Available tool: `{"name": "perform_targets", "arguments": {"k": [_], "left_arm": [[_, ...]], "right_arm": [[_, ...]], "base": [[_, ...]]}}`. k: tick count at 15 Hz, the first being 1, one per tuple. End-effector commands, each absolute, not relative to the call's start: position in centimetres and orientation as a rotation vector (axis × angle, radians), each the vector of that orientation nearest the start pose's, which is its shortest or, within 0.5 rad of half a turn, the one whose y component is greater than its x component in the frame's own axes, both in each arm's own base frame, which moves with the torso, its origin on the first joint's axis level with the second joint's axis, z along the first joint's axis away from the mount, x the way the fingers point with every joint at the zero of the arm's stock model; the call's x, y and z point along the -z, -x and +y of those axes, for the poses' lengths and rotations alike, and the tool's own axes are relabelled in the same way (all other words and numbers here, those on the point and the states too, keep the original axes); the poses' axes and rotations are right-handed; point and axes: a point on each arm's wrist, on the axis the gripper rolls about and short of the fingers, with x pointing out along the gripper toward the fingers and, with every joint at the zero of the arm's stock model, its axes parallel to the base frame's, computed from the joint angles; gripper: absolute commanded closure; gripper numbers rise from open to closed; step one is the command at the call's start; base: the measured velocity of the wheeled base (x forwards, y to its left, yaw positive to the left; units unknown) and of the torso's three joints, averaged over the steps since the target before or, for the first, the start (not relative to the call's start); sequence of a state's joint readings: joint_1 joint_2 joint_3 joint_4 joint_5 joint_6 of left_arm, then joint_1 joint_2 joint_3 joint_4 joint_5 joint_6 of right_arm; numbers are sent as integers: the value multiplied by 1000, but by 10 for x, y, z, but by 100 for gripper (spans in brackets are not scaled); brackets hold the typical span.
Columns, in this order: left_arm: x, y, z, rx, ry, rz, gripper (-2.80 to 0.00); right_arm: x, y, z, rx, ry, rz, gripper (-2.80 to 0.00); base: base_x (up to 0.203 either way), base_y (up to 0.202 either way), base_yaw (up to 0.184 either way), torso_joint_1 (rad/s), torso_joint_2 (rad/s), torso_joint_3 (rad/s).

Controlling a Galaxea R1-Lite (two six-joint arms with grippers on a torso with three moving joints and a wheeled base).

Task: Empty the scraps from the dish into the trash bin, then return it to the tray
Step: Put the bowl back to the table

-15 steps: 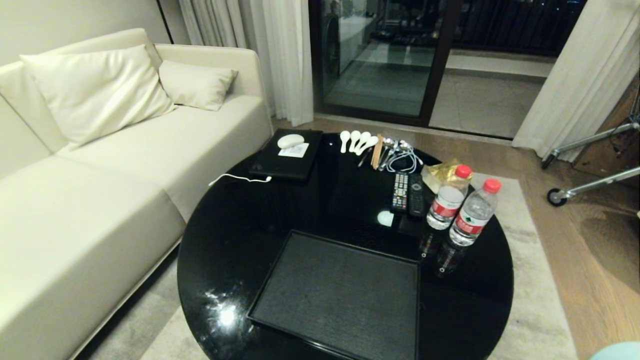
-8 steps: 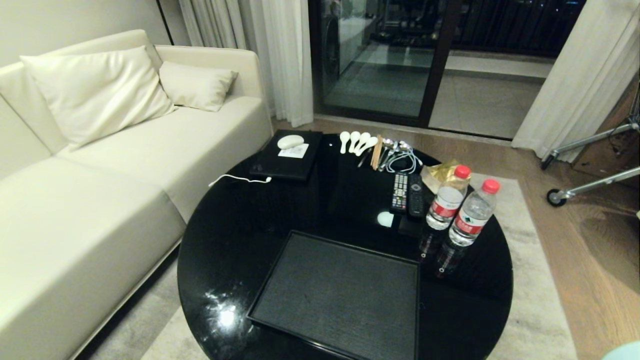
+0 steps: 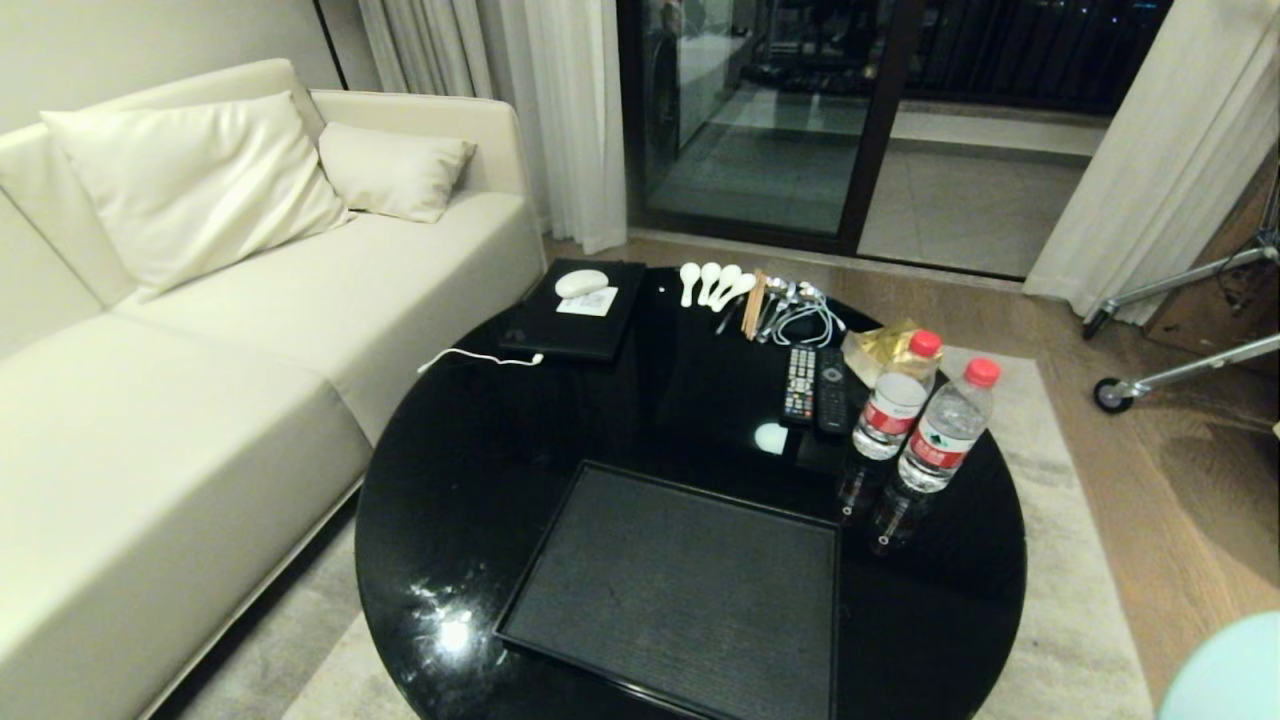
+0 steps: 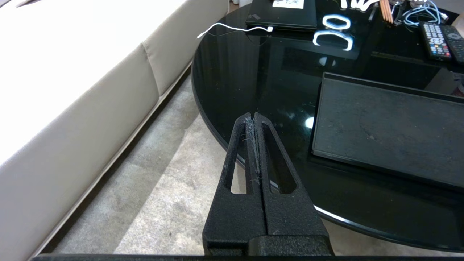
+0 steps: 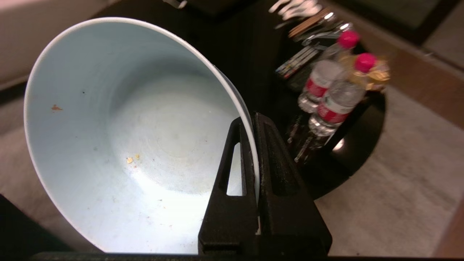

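Glossy black table [image 3: 480,470], matt textured tray [image 3: 690,590], smooth, perhaps ceramic dish [image 5: 108,127]

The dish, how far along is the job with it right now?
Emptying looks done: the dish holds only a few tiny crumbs. In hand: the right gripper is shut on its rim, with the dish just showing at the head view's lower right corner. Left: setting it on the tray, which is bare. The left gripper is shut, parked beside the table.

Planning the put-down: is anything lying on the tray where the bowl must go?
Nothing visible does. The tray shows bare; the two water bottles stand beside it. The right gripper pinches the bowl rim.
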State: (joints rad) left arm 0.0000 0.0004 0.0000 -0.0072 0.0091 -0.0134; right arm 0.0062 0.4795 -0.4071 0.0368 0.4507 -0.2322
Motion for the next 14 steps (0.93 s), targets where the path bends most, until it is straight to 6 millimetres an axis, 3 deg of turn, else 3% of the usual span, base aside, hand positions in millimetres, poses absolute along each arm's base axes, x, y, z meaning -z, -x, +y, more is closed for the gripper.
{"name": "perform_targets", "arguments": {"k": [1,4,8,11,14], "left_arm": [[-76,23,0,-9,14,-8,0],[-76,23,0,-9,14,-8,0],[-76,23,0,-9,14,-8,0],[-76,23,0,-9,14,-8,0],[-76,23,0,-9,14,-8,0]], "right_arm": [[-193,-71,13,-570,204,271,0],[-182,-122,27,-692,218,428,0],[-152,-191,63,-725,222,617,0],[-121,-235,102,-640,175,718,0],[-96,-262,150,-525,87,787,0]], "base": [[0,0,0,0,0,0],[0,0,0,0,0,0],[0,0,0,0,0,0],[0,0,0,0,0,0],[0,0,0,0,0,0]]}}
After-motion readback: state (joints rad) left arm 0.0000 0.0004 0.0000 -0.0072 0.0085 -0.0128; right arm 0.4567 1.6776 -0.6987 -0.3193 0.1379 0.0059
